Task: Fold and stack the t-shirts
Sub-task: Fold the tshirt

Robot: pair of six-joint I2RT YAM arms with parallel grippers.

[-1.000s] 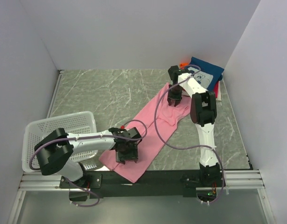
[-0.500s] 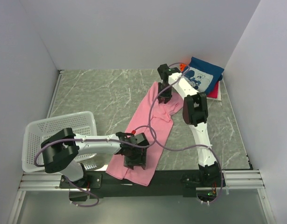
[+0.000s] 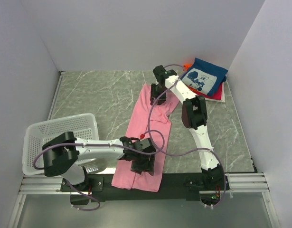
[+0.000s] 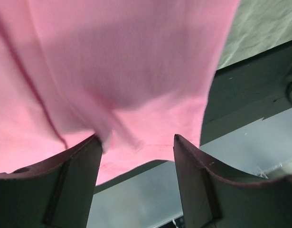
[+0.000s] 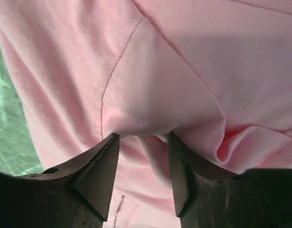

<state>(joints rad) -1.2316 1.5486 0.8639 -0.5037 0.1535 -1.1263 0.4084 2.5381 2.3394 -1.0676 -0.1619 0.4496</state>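
Left jaws part open and right jaws opening over pink t-shirt — seen from wrists, folded stack only overhead

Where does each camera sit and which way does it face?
Top external: above and behind the bases, looking down at table, both arms, pink shirt, basket.
Left wrist: on the left arm, looking past the left gripper at the shirt's near edge.
Right wrist: on the right arm, looking past the right gripper at bunched shirt.
Shared: pink shirt.
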